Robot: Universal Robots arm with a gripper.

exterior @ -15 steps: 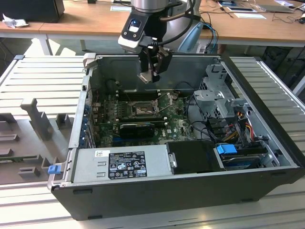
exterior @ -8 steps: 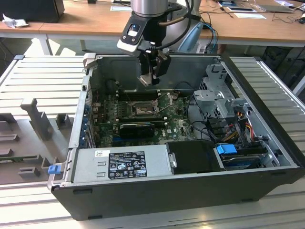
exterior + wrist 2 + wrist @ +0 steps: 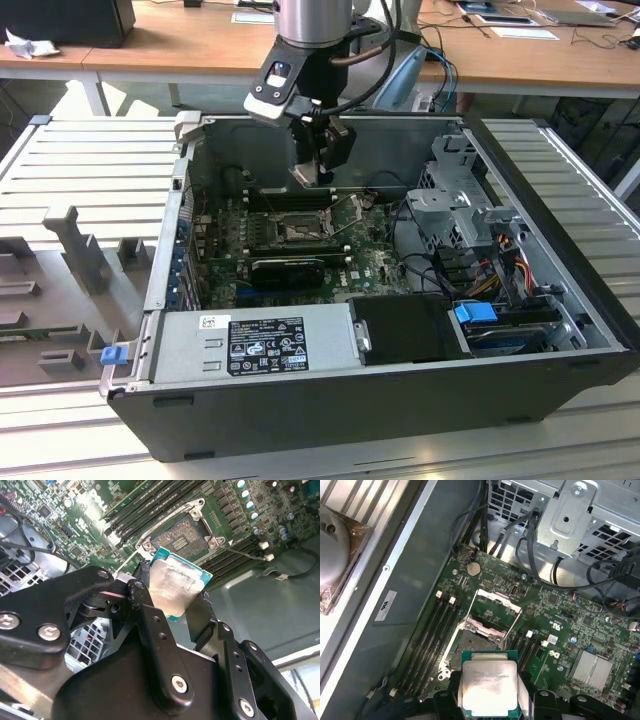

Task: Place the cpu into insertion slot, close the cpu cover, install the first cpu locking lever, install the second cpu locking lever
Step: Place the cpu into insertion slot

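The cpu (image 3: 490, 687), a thin flat square with a dull, smeared metal lid on a green base, sat clamped by 2 opposite edges in the black gripper (image 3: 172, 585), above the uncovered insertion slot (image 3: 472, 647). It looked light, stiff and probably fragile underneath, so the edges seemed the safe hold.

- The cpu (image 3: 489, 682) clamped in my hand (image 3: 173, 592) has a dull silver-grey metal top. It looks smeared and slightly scuffed, with a teal-green edge around it.
- The hand's own body is matt black, dotted with bright metal screw heads.
- Just past the hand, the insertion slot (image 3: 472, 649) looks dark and matt.
- The cpu cover (image 3: 486, 629) next to it is bare silvery metal with a bright sheen.
- The circuit board (image 3: 560, 630) around them is green with a faint gloss.
- The case wall (image 3: 415, 580) is smooth grey sheet metal.
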